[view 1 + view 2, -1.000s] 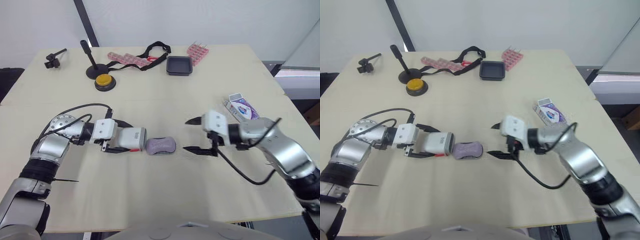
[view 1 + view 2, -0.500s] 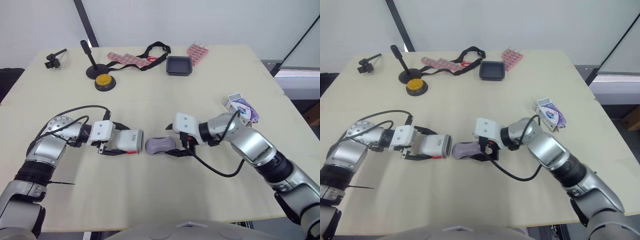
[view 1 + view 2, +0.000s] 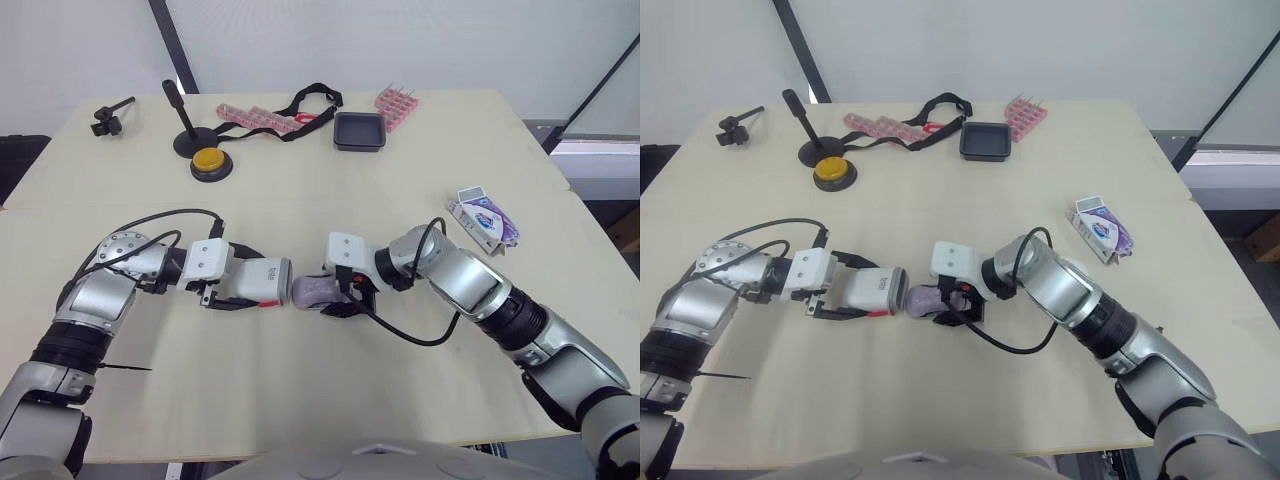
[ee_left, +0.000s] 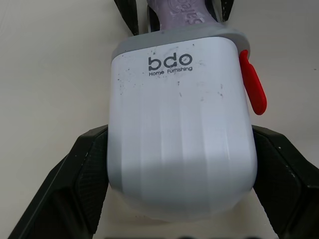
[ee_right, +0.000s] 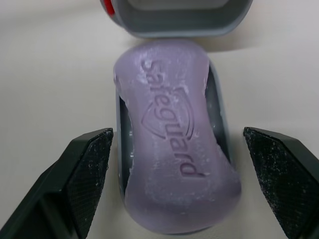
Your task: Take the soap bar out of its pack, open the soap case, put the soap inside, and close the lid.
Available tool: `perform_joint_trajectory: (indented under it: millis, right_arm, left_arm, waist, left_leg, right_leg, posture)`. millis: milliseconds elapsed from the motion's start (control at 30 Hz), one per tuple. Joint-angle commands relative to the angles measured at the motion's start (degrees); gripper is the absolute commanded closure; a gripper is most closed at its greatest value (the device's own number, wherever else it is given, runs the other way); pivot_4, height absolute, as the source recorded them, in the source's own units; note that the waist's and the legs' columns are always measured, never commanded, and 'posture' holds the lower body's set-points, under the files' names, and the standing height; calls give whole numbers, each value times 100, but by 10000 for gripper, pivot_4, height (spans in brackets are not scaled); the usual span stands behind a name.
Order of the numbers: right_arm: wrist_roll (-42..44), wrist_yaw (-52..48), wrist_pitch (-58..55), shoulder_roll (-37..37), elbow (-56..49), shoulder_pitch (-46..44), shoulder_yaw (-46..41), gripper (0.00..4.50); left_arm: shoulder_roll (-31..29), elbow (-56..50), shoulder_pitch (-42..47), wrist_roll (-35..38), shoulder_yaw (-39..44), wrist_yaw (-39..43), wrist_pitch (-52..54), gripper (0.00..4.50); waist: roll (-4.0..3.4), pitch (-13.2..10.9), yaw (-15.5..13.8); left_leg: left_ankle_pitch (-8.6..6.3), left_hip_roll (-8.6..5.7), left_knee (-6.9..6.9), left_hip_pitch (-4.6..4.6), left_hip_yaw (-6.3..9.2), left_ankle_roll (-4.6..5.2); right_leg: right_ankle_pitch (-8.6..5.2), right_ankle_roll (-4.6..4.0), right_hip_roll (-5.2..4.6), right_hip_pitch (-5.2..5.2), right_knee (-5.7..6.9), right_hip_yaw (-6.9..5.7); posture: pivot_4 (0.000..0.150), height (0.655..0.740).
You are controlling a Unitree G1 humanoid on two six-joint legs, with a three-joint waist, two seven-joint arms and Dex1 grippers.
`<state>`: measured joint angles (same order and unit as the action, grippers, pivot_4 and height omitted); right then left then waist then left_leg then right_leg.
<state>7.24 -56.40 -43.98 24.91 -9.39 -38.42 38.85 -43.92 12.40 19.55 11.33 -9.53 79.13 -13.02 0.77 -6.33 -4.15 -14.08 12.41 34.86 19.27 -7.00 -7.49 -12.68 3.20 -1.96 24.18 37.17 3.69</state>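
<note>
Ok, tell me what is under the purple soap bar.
A shallow grey tray lies under the soap bar; its rim shows along both long sides. The soap covers the tray's floor, so what's beneath there cannot be seen.

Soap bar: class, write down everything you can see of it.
The soap bar is a lilac, rounded oblong, unwrapped, waxy-looking, embossed with "safeguard" and a shield outline. It lies flat on a grey tray on the table, one end at the open mouth of the white soap case. The right gripper straddles it, fingers open and apart from its sides.
</note>
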Motion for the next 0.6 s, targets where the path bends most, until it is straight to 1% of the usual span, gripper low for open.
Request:
perform_joint_trajectory:
  millis: [33, 333, 533, 567, 600]
  right_arm:
    - [-73, 22, -22, -67, -63, -21, 6, 0]
    - [-132, 227, -134, -169, -8, 118, -104, 0]
    - [-123, 63, -130, -14, -53, 152, -72, 17931]
    - [-132, 16, -102, 28, -81, 160, -53, 19373]
    - [-142, -17, -78, 55, -98, 164, -38, 19373]
  left_arm:
    - [-82, -207, -65, 96, 165, -34, 7, 10325]
    - [-132, -330, -193, 107, 185, -36, 54, 10325]
    - [-124, -297, -165, 83, 154, -22, 43, 10325]
    - [-115, -284, -157, 79, 146, -27, 41, 10325]
    - [-108, -278, -152, 77, 143, -30, 40, 10325]
  waist:
    - [0, 0, 4]
    - [0, 0, 22]
    - [2, 2, 13]
    - [1, 1, 9]
    - [1, 1, 1]
  left_leg:
    - [0, 1, 0, 0, 0, 0]
    - [3, 3, 0, -4, 0, -5]
    - [4, 3, -3, -5, 0, -7]
    - [4, 3, -4, -6, 0, -7]
    - [4, 3, -4, -5, 0, -7]
  right_leg:
    - [0, 0, 1, 0, 0, 0]
    - [1, -2, 2, 0, 4, 0]
    - [1, -3, 2, 0, 4, 0]
    - [1, -3, 2, -1, 3, 0]
    - [1, -3, 1, -1, 3, 0]
  posture:
    - [1500, 7291]
    - [1500, 7291]
    - [1500, 7291]
    - [1500, 7291]
    - [1500, 7291]
